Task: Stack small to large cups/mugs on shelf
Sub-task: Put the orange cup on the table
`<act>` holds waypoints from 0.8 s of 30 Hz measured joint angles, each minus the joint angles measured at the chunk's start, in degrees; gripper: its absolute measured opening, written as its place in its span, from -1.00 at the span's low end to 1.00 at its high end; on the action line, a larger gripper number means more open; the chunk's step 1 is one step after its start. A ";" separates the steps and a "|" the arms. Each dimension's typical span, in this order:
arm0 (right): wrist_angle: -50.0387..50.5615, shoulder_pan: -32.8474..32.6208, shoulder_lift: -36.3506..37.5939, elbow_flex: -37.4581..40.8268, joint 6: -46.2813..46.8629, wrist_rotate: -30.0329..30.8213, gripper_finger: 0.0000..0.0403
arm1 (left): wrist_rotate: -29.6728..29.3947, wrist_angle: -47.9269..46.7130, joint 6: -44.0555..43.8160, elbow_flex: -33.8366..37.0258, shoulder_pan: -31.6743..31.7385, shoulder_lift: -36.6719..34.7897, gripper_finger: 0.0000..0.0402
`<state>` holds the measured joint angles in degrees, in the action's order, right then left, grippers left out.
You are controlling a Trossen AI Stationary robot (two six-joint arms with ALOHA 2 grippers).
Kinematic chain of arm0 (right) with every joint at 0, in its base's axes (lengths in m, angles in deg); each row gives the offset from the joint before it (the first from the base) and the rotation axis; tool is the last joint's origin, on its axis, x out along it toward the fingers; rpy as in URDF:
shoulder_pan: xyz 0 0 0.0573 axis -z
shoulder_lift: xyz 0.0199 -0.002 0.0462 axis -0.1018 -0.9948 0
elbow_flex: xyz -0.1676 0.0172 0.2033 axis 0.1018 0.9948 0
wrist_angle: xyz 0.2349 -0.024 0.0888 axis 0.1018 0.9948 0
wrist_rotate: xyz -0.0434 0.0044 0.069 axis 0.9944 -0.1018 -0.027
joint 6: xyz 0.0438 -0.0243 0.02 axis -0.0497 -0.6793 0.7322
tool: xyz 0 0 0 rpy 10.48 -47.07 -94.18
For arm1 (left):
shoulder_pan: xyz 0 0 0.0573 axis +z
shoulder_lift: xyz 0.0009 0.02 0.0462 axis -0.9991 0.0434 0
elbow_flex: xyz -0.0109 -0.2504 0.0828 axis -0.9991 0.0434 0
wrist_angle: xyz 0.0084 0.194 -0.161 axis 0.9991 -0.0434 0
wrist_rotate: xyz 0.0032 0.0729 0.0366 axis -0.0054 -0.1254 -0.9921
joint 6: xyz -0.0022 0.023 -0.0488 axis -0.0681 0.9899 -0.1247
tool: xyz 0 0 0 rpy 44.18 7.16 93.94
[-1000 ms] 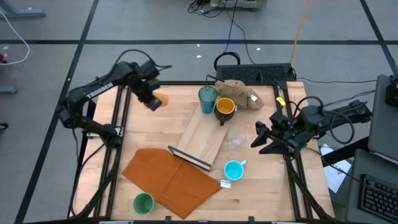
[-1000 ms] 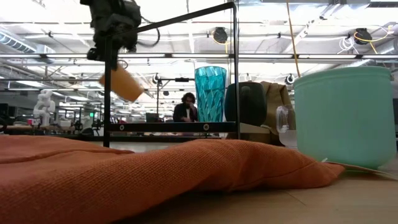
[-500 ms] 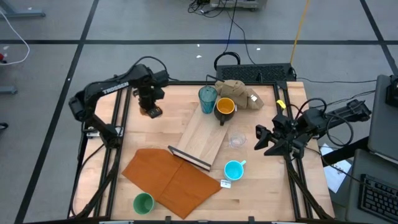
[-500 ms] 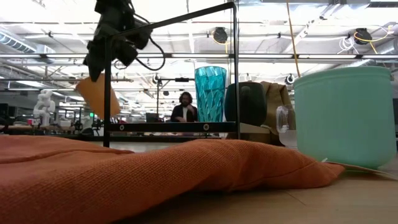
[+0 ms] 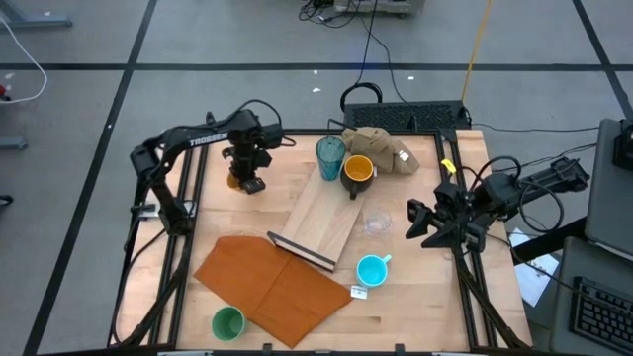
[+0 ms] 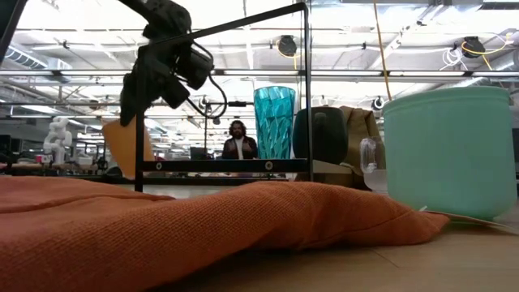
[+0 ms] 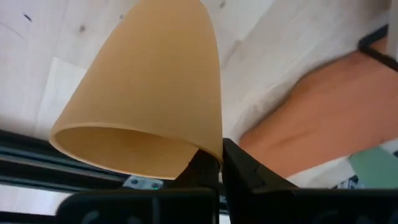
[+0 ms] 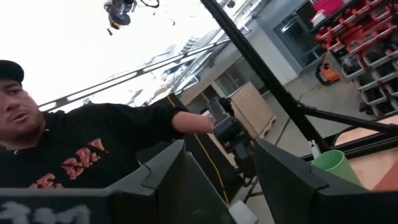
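With the left gripper [image 7: 214, 163] clamped on the orange cup [image 7: 149, 87] rim, lower it to the table's far left and let go there, well left of the teal tumbler [image 5: 330, 156]; right gripper [image 5: 427, 223] parked part-open, holding nothing

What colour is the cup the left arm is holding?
Orange cup, clearest in the left wrist view.

A long board [image 5: 321, 222] lies slanted across the table's middle, with a tumbler [image 5: 330, 154] and a mug [image 5: 358, 170] standing side by side at its far end. A flat sheet [image 5: 269, 286] lies at its near end, a glass [image 5: 376, 222] just right of it. Another mug [image 5: 371, 269] sits right of the sheet, a cup [image 5: 227, 322] at the sheet's near left.
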<state>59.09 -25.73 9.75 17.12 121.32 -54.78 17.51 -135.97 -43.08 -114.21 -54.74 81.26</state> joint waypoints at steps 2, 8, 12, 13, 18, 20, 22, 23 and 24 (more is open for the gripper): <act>0.03 -0.35 0.00 0.00 -0.22 0.31 -0.10 | -0.49 -0.43 0.02 0.00 0.52 0.67 -0.99; 0.08 -1.96 0.00 0.02 -0.84 1.70 -0.10 | -0.78 -0.24 0.09 0.00 2.12 1.75 -0.99; 0.08 -3.30 0.00 0.02 -2.03 3.25 -0.10 | -3.13 -0.18 -0.54 0.00 3.11 1.75 -0.99; 0.08 -3.58 0.00 0.02 -2.17 3.47 -0.10 | -3.24 -0.25 -1.05 0.00 3.45 1.75 -0.99; 0.08 -4.99 0.00 0.02 -2.76 4.85 -0.10 | -2.46 -0.27 -1.28 0.00 4.48 1.73 -0.99; 0.10 -5.60 0.00 0.02 -2.93 5.94 -0.10 | -2.42 -0.25 -1.26 0.00 4.44 1.73 -0.99; 0.10 -6.13 0.00 0.02 -3.22 6.14 -0.10 | -2.43 -0.26 -1.44 0.00 4.44 1.73 -0.99; 0.13 -6.24 0.00 0.02 -3.22 6.14 -0.10 | -2.46 -0.27 -1.48 0.00 4.44 1.73 -0.98; 0.14 -6.31 0.00 0.02 -3.22 6.12 -0.10 | -2.48 -0.25 -1.49 0.00 4.44 1.73 -0.98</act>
<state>59.23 -32.04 9.75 17.14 118.09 -48.66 15.03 -136.23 -44.57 -114.21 -50.30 82.99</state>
